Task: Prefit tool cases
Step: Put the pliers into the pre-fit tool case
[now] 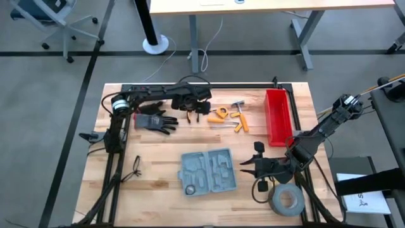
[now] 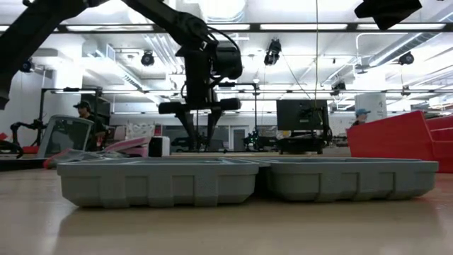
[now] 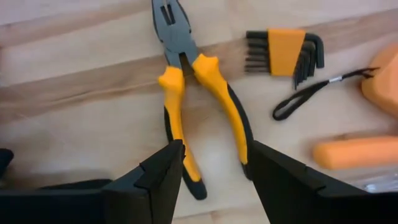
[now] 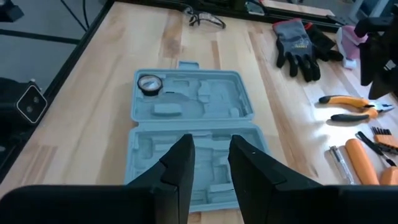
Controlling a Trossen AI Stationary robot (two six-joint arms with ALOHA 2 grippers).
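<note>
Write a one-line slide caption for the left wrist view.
Left hand, fingers apart, hovers over yellow-handled pliers beside hex keys.

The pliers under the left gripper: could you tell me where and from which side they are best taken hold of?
Probably across the two yellow-and-black handles of the pliers, coming straight down from above. They lie flat on the table, handles spread in a narrow V towards the left gripper, whose open fingers already straddle the handle ends. The grey nose tapers and offers less hold.
</note>
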